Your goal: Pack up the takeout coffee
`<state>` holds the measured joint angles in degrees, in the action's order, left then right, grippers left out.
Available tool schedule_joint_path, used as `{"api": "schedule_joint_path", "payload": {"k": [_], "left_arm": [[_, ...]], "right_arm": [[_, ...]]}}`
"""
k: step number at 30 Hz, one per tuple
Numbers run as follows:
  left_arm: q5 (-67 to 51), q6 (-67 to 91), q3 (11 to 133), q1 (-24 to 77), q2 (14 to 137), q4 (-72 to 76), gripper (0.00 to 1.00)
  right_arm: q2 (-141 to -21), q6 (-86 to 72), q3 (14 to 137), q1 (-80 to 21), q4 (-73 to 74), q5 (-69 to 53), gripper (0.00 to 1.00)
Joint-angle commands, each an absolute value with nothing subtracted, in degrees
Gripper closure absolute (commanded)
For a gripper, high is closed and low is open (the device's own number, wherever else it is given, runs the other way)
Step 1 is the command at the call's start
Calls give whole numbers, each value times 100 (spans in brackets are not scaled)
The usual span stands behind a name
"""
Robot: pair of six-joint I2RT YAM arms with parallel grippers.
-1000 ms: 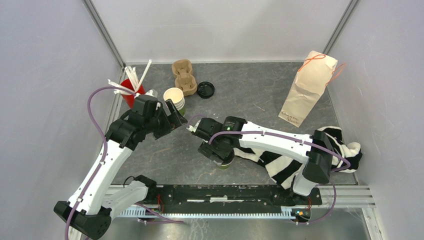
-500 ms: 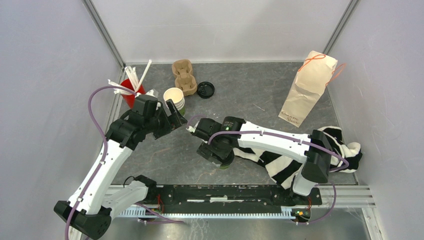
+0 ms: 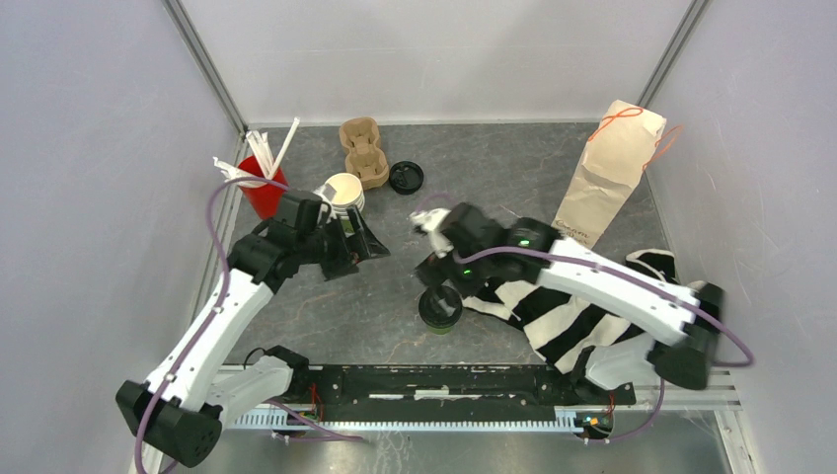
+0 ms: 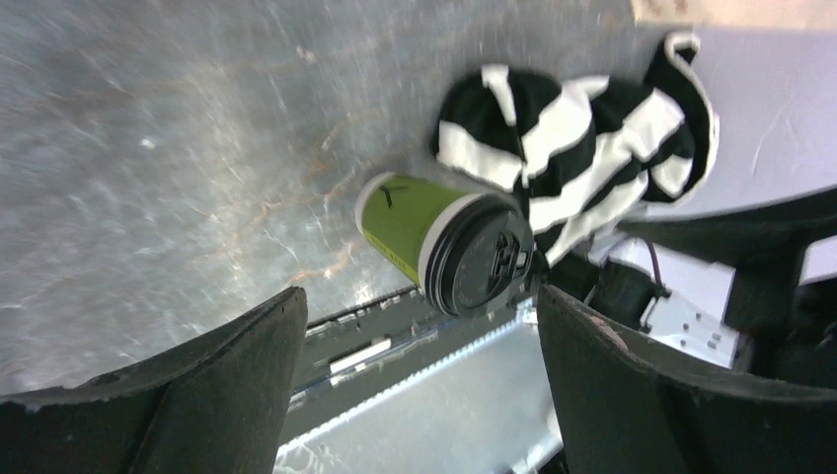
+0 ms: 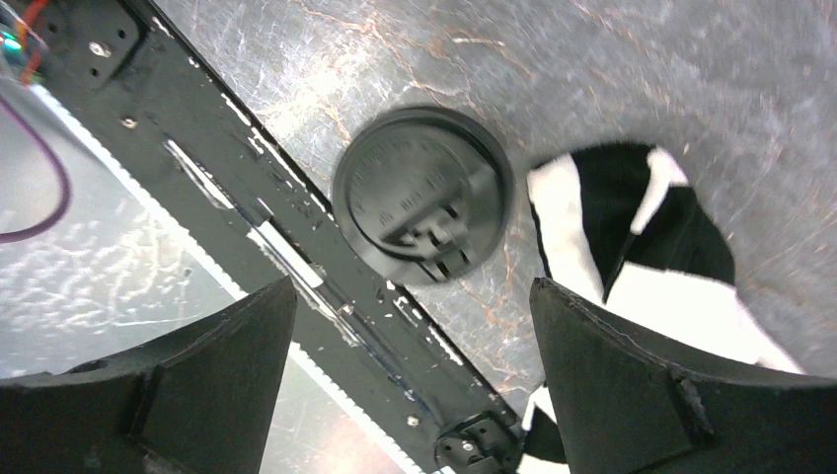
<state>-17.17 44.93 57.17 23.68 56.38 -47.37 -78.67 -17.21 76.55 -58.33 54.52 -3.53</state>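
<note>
Lidding half done: 1 lidded cup (image 3: 440,308) standing free below right gripper (image 5: 413,296), fingers apart, empty. Likewise left gripper (image 4: 419,296): spread, empty. Next, probably: both grippers to the lidded cup.

– What colour is the counter (image 3: 494,168)?
– Dark grey, mottled, with pale and rusty veins.
– And the lidded cup (image 4: 403,219)?
– Lime green side with a small black mark, a cream band at the rim, and a black lid (image 5: 422,196). The open cup (image 3: 343,190) is cream inside.
– The cloth (image 4: 582,148)?
– Broad black and white stripes.
– The rest?
– Brown carrier (image 3: 363,151), tan bag (image 3: 602,183) with orange handles, red straw cup (image 3: 253,197), white straws (image 3: 259,150), black loose lid (image 3: 406,177).
</note>
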Motion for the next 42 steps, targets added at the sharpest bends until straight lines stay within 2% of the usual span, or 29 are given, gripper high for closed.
{"api": "schedule_joint_path", "payload": {"k": [1,4,8,9,14,17,20,22,34,42], "left_arm": [[-3437,4802,5016,2537,5936,-3648,10],[-3378,5035,4685,2942,6050,-3390,16],[-3277,5555,4083,3379,6021,-2957,34],[-3277,5731,3887,3463,5966,-2788,39],[-3178,6274,3404,3680,5772,-2173,50],[-3233,6287,3348,3690,5797,-2048,50],[-3273,6237,3405,3698,5905,-2042,44],[-3223,6231,3463,3710,5905,-2047,43],[-3166,6152,3603,3726,6158,-2059,54],[-3174,6125,3594,3770,6138,-2048,51]], "right_arm": [[-6923,-2075,6385,-4875,3791,-1903,5],[-6596,-2321,5656,-4316,2986,-2583,5],[-6492,-2823,4896,-3910,1914,-3493,10],[-6487,-2907,4780,-3872,1751,-3583,11],[-6485,-2989,4590,-3806,1464,-3603,15],[-6547,-2955,4531,-3805,1414,-3637,19],[-6611,-2990,4457,-3807,1318,-3744,24],[-6656,-2982,4422,-3803,1318,-3762,27],[-6800,-2967,4257,-3804,1060,-3780,38],[-6830,-2984,4107,-3805,942,-3814,43]]}}
